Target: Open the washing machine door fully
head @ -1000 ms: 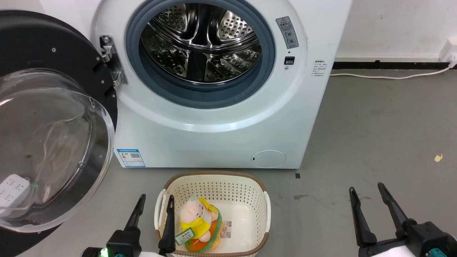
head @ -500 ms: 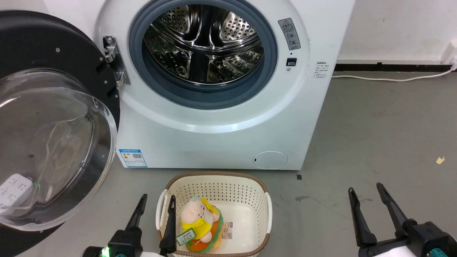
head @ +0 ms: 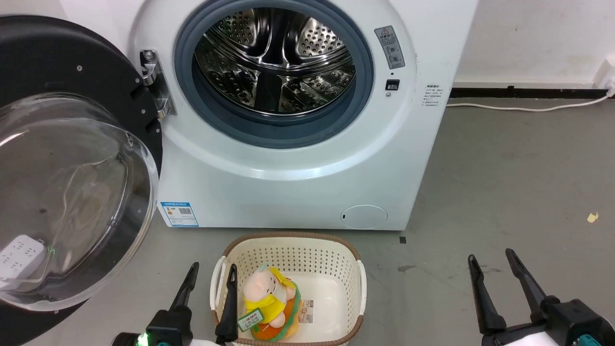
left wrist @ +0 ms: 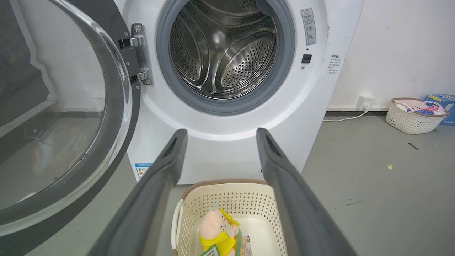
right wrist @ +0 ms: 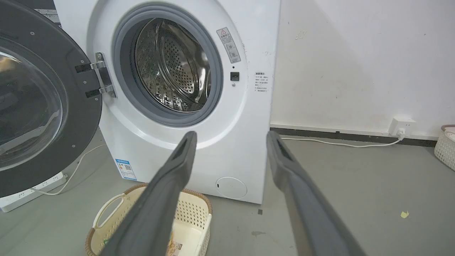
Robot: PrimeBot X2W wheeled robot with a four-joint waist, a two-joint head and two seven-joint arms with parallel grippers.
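Where the two arms sit nearest, the left gripper (head: 213, 266) has its long dark fingers spread apart with nothing between them. From the head view one finger crosses in front of the left handle of the cream basket (head: 288, 236). The right gripper (head: 491, 255), well off to the right over the grey floor (head: 504, 192), is likewise parted and empty. A plush toy (head: 266, 298) in yellow and orange lies in the basket.

Just beyond stands the washing machine (head: 288, 187), with a blue label (head: 178, 214) low on its left and a small round filter cover (head: 363, 216) low on its right. Its mouth is uncovered, showing the grey rubber ring (head: 230, 126) and perforated steel drum (head: 274, 57). The washing machine door (head: 72, 57) is swung wide to the left on its hinge (head: 154, 86), glass bowl bulging toward me. A white power strip (head: 19, 252) shows through the glass. Farther back, a white cable (head: 523, 107) runs along the wall's foot.
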